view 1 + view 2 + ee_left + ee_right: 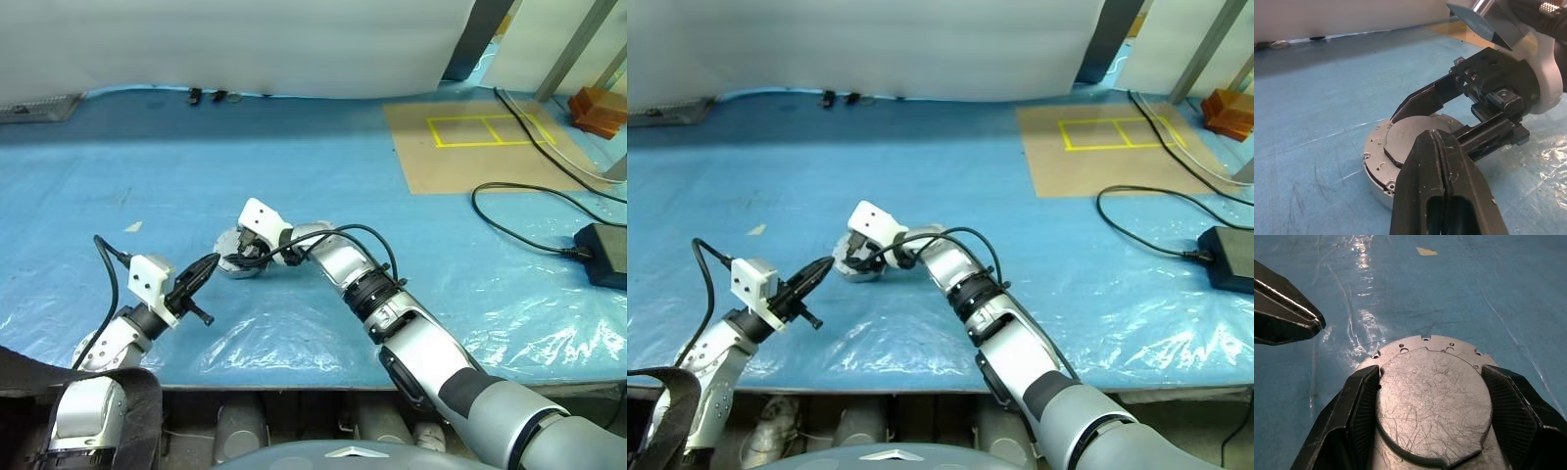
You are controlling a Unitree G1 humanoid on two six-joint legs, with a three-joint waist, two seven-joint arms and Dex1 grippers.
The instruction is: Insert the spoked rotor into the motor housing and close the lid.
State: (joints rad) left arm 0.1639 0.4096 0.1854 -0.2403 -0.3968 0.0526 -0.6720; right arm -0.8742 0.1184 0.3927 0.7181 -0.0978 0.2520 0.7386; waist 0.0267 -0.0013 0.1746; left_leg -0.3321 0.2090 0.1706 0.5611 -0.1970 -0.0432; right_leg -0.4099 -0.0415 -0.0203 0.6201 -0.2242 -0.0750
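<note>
The lid [1432,396], a plain, scratched light grey disc, lies flat on top of the round motor housing [1376,169], whose flange with small holes shows around it. Both rest on the blue sheet near the table's middle [238,262]. My right gripper [240,253] reaches in from the right, one finger pressed against each side of the lid. My left gripper [212,263] is shut with nothing in it, its tip [1316,323] hovering just left of the housing, apart from it. The spoked rotor is hidden.
A black cable and power brick [602,253] lie at the right. A brown board with yellow tape [470,147] and an orange block [600,110] sit at the back right. A small paper scrap [132,226] lies at the left.
</note>
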